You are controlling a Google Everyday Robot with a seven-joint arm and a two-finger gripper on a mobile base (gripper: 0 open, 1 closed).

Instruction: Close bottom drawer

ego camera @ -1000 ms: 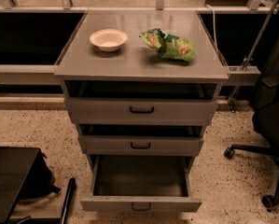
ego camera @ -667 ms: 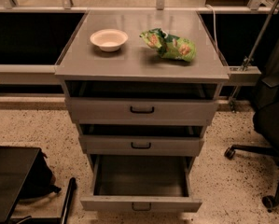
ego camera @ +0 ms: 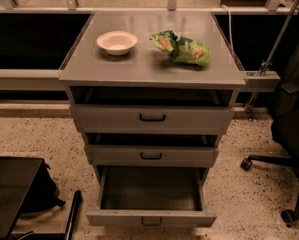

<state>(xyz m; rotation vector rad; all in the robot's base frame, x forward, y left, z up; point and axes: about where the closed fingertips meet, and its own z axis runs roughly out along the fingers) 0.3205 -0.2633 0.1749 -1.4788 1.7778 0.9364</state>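
The grey metal cabinet (ego camera: 151,71) stands in the middle of the camera view with three drawers. The bottom drawer (ego camera: 150,218) is pulled far out toward me. Its inside is empty, and its low front carries a small dark centre pull (ego camera: 151,221). The middle drawer (ego camera: 151,155) and the top drawer (ego camera: 151,118) each stand a little way out. My gripper is not in view.
A white bowl (ego camera: 117,42) and a green snack bag (ego camera: 181,47) lie on the cabinet top. A black office chair (ego camera: 289,134) stands at the right. A dark flat surface (ego camera: 9,194), a black bag (ego camera: 39,194) and a black bar (ego camera: 72,214) are low on the left. The floor is speckled.
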